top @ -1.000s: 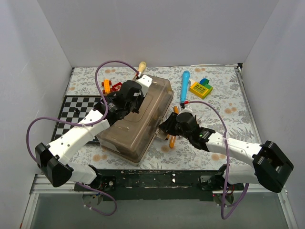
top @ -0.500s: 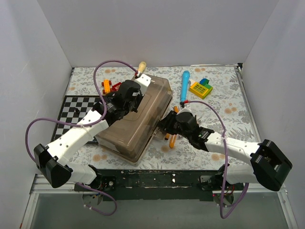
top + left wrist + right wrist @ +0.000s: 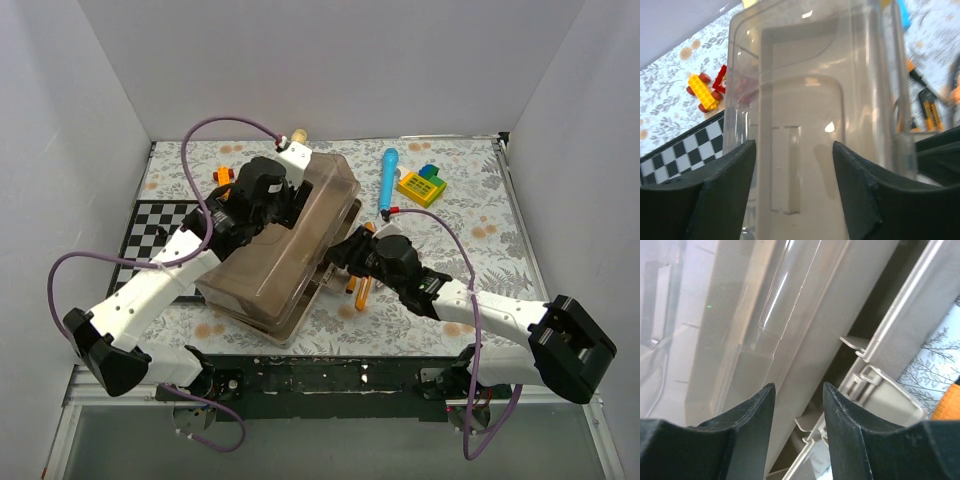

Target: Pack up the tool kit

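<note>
- Left wrist: left gripper (image 3: 793, 146) jaws released, spread above the lid of the large rectangular grey-brown translucent plastic toolbox (image 3: 805, 90).
- Right gripper (image 3: 798, 387) jaws parted beside the toolbox's rim.

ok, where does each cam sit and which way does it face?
Top external: above and behind the bases, looking down at the table; both arms, left gripper and right gripper at the toolbox.
Left wrist: on the left arm, facing the toolbox's clear lid; fingers at bottom.
Right wrist: on the right arm, close on the toolbox's side; fingers at bottom.
Shared: the toolbox, in all three.
</note>
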`<state>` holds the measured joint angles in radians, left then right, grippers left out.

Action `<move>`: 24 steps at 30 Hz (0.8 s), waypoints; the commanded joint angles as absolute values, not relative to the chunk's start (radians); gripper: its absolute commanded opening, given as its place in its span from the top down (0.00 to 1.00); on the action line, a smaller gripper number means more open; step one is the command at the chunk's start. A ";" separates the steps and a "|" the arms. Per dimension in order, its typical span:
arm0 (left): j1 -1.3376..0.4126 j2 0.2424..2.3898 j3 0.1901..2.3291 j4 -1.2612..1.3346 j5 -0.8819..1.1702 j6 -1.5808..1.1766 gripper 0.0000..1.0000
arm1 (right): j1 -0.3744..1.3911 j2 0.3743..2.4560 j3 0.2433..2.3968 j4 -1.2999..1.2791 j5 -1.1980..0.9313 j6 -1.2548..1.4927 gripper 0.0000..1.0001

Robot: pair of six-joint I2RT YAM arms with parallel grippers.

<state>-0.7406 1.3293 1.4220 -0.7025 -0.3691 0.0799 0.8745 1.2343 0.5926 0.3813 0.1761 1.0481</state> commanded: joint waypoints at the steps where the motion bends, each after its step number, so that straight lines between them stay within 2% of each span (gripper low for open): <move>1: -0.738 1.252 1.512 -0.709 -0.310 0.083 0.23 | 0.873 1.246 0.643 0.549 0.150 1.040 0.48; 3: -0.738 1.235 1.532 -0.724 -0.263 0.077 0.05 | 0.873 1.252 0.653 0.557 0.143 1.040 0.48; 4: -0.739 1.224 1.539 -0.733 -0.236 0.069 0.02 | 0.873 1.253 0.664 0.557 0.141 1.039 0.48; 8: -0.739 1.166 1.543 -0.752 -0.141 0.043 0.02 | 0.873 1.253 0.702 0.523 0.138 1.031 0.48; 13: -0.738 1.163 1.548 -0.833 0.079 0.077 0.02 | 0.873 1.249 0.741 0.463 0.140 1.023 0.48; 24: -0.742 1.155 1.439 -0.879 0.014 0.095 0.02 | 0.873 1.250 0.785 0.410 0.132 1.014 0.48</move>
